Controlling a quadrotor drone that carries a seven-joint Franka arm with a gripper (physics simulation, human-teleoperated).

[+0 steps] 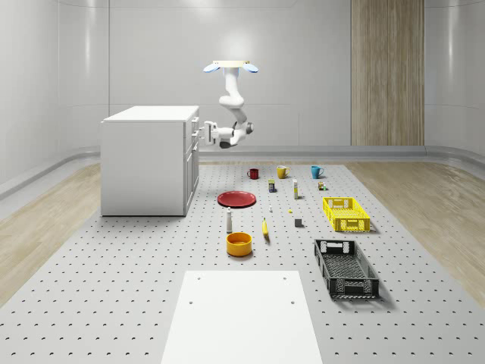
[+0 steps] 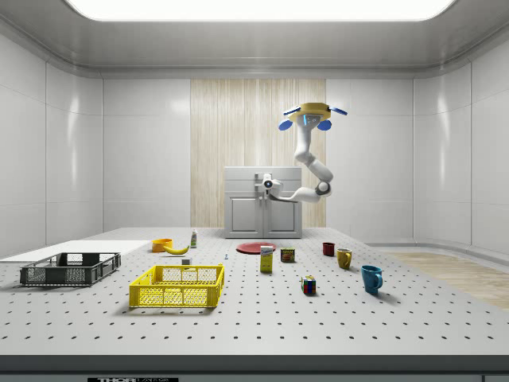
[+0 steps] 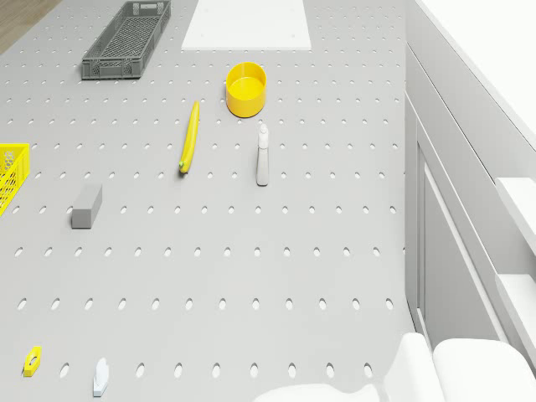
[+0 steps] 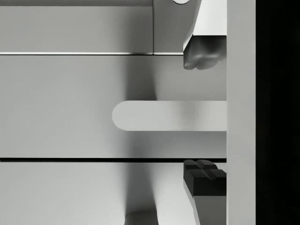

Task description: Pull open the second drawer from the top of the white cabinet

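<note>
Pegboard surface, white cabinet left of centre; hovering drone's open hand straddles a horizontal drawer handle.

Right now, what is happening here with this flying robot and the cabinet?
The drone hovers in the air beside the white cabinet, on the side where its drawers face. Its arm reaches down and across to the drawer fronts. In the wrist view, the end effector is open, with one finger on each side of a drawer handle. The drawer looks shut.
</note>
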